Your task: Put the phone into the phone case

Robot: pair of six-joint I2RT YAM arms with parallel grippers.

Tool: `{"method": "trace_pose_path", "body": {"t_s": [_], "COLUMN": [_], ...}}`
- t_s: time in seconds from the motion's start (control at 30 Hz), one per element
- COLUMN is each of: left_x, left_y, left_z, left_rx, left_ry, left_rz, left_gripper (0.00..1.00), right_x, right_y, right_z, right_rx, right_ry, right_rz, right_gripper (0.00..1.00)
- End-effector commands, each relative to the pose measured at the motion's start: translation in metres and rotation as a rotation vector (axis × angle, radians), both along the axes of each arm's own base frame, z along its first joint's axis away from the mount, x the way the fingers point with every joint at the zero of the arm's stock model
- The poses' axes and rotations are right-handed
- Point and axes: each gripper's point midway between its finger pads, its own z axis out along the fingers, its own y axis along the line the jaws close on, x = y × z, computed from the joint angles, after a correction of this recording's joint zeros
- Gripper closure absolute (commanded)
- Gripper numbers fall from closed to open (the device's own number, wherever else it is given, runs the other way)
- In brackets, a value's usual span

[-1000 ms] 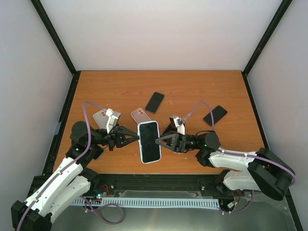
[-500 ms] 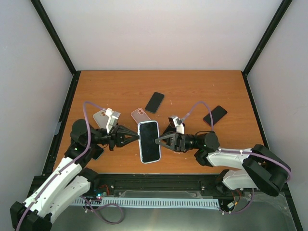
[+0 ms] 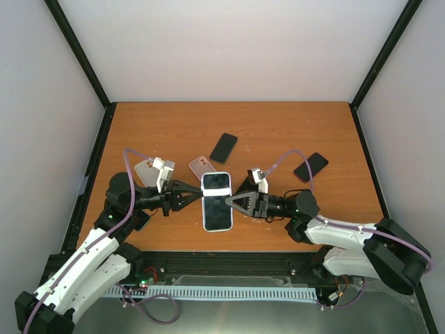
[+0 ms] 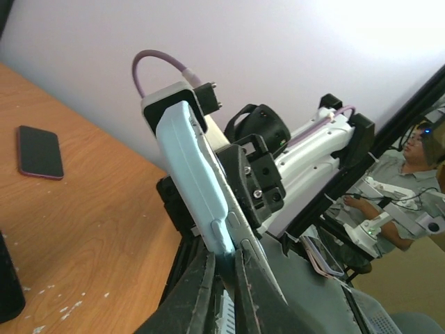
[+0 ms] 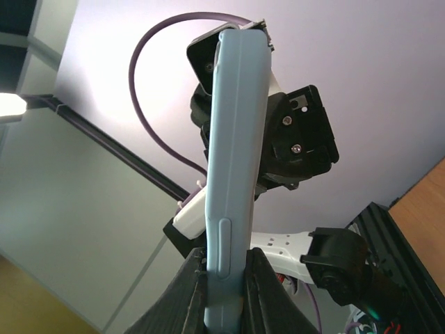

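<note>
The phone [image 3: 217,209], dark screen up, lies in the light blue phone case [image 3: 216,178], held above the table between both grippers. A pale band crosses its far end. My left gripper [image 3: 199,198] is shut on the left long edge. In the left wrist view its fingertips [image 4: 224,268] pinch the case [image 4: 191,167], and the phone's silver edge [image 4: 240,216] stands slightly proud of it. My right gripper [image 3: 232,202] is shut on the opposite edge. The right wrist view shows the case's side [image 5: 236,139] clamped between its fingers [image 5: 224,271].
Behind the held phone lie a pink-cased phone [image 3: 201,165], a black phone [image 3: 224,147] and another black phone [image 3: 311,166] to the right. A pale case [image 3: 146,169] lies behind the left wrist. Black frame posts rise at the table's corners.
The phone and case have shifted a little away from the arm bases and tilted, so a pale band now shows at the far end. Both grippers keep their hold.
</note>
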Motion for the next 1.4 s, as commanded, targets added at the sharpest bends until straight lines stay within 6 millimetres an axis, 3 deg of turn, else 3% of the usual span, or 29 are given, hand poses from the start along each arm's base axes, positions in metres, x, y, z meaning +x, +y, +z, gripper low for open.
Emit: {"method": "trace_pose_path", "body": {"t_s": [0.0, 0.43, 0.73, 1.03, 1.17, 1.37], "left_x": [0.025, 0.046, 0.052, 0.06, 0.056, 0.03], "left_y": [0.006, 0.018, 0.021, 0.026, 0.021, 0.008], "left_z": [-0.072, -0.099, -0.099, -0.111, -0.087, -0.029], "left_rx": [0.157, 0.216, 0.216, 0.254, 0.205, 0.069], "left_ry": [0.21, 0.334, 0.358, 0.413, 0.372, 0.26], "left_rz": [0.149, 0.284, 0.319, 0.373, 0.326, 0.137], "left_gripper": [0.89, 0.77, 0.69, 0.63, 0.59, 0.39], "right_x": [-0.039, -0.037, -0.025, -0.018, -0.016, -0.004], "right_y": [-0.024, -0.029, -0.031, -0.036, -0.033, -0.018], "right_z": [0.065, 0.066, 0.056, 0.053, 0.047, 0.024], "right_rx": [0.217, 0.233, 0.199, 0.194, 0.166, 0.063], "right_ry": [-0.243, -0.239, -0.211, -0.193, -0.194, -0.177], "right_rz": [0.032, -0.006, -0.069, -0.103, -0.103, -0.115], "right_gripper": [0.97, 0.97, 0.97, 0.97, 0.97, 0.97]}}
